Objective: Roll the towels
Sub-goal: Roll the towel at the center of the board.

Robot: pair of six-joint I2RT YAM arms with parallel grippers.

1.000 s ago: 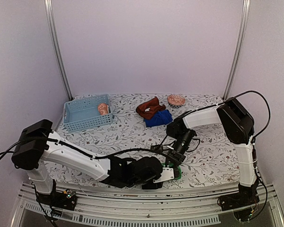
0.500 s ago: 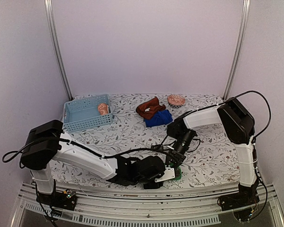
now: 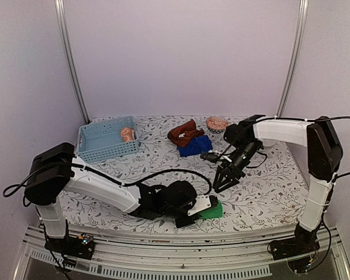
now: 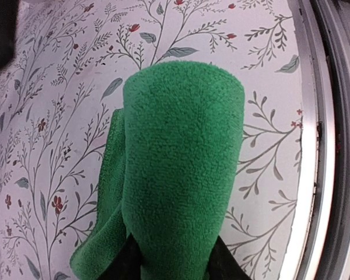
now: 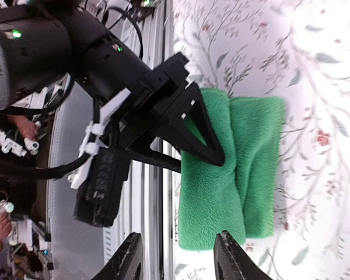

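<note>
Top external view: green towel (image 3: 214,209) rolled up, bottom centre, by worktop (image 3: 163,160) front edge.
Left tool (image 3: 203,205): clamped on the roll.
Right tool (image 3: 223,181): jaws part open, nothing held, mid-right.
Step tip: pinch roll firm, loose end under, so it won't unwind.
Surface/room: floral-print worktop; plain lilac walls (image 3: 181,58).

Towels: qty 4, i.e. 1 green towel (image 3: 214,209), 1 deep blue towel (image 3: 196,146), 1 rust-brown towel (image 3: 184,133), 1 orange towel (image 3: 127,134) w/ cream pattern. Basket (image 3: 105,153) (lt blue, slotted): qty 1. Small bowls (image 3: 217,123): qty 2. Counter (image 3: 268,189): qty 1. Hands: qty 2, i.e. left hand (image 3: 205,205), right hand (image 3: 223,185).
</note>
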